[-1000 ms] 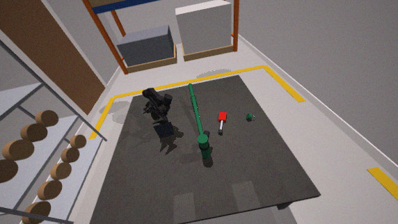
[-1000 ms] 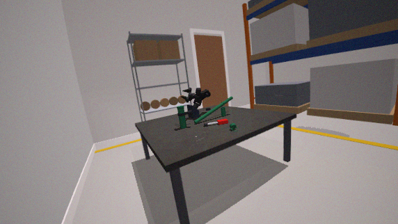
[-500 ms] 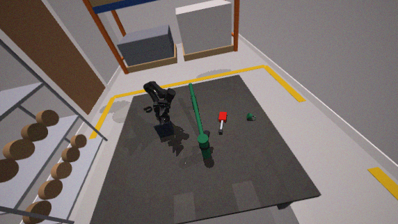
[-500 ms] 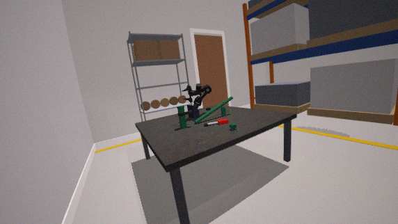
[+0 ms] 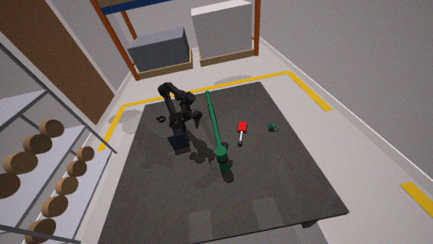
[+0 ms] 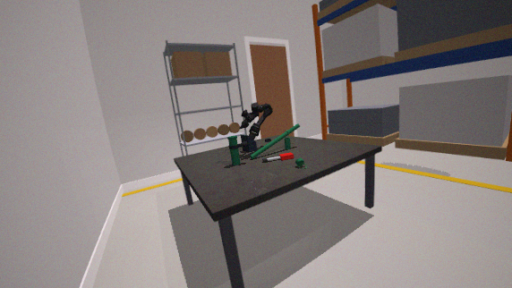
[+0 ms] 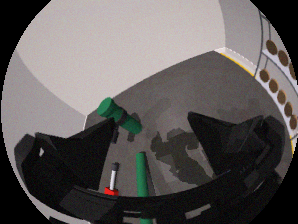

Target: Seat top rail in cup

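Note:
The green rail (image 5: 216,129) (image 6: 277,140) (image 7: 142,175) slopes down towards the big green post (image 5: 225,167) (image 6: 235,156) (image 7: 131,123). Its low end is near the table, apart from the post in the exterior view. The dark brace band (image 6: 233,147) (image 7: 120,117) is high on the post, below its cap (image 5: 220,151). The dark rail-end cup (image 6: 244,145) (image 7: 115,135) hangs on the band's side, without the rail end in it. My gripper (image 7: 152,118) is wide open and empty, above the table and clear of the rail. The loop cap is too small to make out.
A short green post (image 6: 287,143) stands under the rail's high part. A red-handled tool (image 5: 242,127) (image 6: 286,156) (image 7: 111,191) and a small green fitting (image 5: 272,127) (image 6: 300,163) lie beside the rail. A black ring (image 5: 161,119) lies behind the arm's base.

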Controlling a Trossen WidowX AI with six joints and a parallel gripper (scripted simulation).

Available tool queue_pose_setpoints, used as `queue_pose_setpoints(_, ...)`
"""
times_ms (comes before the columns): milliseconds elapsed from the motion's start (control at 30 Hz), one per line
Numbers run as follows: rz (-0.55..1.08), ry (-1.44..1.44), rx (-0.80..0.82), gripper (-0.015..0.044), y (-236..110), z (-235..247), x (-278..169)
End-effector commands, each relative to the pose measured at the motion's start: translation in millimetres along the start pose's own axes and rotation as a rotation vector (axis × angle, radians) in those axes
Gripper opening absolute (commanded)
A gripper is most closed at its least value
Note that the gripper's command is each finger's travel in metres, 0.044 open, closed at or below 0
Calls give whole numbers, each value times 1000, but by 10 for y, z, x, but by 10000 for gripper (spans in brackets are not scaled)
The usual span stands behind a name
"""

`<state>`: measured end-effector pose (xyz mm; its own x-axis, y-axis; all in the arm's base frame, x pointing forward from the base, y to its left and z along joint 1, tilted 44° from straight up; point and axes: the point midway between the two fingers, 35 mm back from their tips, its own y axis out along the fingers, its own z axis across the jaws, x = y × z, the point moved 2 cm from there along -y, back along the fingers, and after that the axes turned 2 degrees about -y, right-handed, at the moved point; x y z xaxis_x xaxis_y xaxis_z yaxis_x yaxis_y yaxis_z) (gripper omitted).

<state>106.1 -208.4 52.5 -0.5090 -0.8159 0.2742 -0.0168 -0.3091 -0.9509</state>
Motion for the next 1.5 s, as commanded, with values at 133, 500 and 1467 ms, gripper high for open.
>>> queue_pose_setpoints(133,600,-982,432,440,-244,748,-516)
queue_pose_setpoints(500,684,-1367,885,440,-453,1102,-651)
queue_pose_setpoints(1467,335,-2031,1133,440,260,1355,-406)
